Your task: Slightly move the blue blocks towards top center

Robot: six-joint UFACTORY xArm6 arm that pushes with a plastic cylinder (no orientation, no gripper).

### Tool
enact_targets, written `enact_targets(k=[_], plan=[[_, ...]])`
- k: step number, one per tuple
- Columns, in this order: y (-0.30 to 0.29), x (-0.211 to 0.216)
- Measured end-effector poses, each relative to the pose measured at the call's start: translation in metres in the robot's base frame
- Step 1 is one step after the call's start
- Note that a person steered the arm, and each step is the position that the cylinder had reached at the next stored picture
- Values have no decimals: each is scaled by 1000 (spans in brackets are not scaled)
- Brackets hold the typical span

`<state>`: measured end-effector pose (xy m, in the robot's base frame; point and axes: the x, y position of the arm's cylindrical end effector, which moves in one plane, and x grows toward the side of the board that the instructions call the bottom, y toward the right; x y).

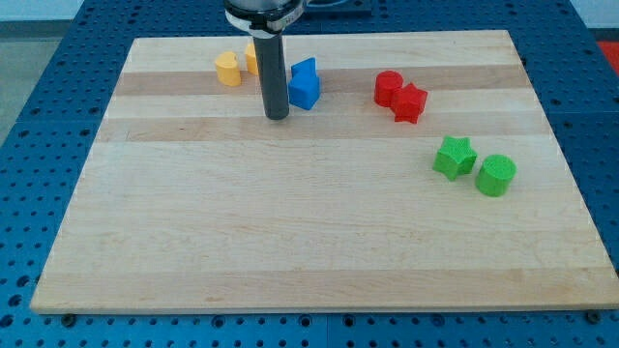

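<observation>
A blue block (304, 84) sits near the view's top centre of the wooden board (309, 213); it looks like two blue pieces pressed together, but I cannot tell them apart. My tip (278, 116) rests on the board just to the left of and slightly below the blue block, close to it or touching it. The dark rod rises from there out of the view's top.
A yellow block (227, 69) stands left of the rod, and a second yellow or orange block (251, 56) is partly hidden behind it. A red cylinder (388, 87) and a red star (410, 101) lie to the right. A green star (454, 157) and a green cylinder (496, 175) lie at the right.
</observation>
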<state>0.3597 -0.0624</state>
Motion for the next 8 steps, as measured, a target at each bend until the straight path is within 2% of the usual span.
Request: enact_targets(k=[5, 7, 8], plan=[[2, -4], [41, -4], [42, -4]])
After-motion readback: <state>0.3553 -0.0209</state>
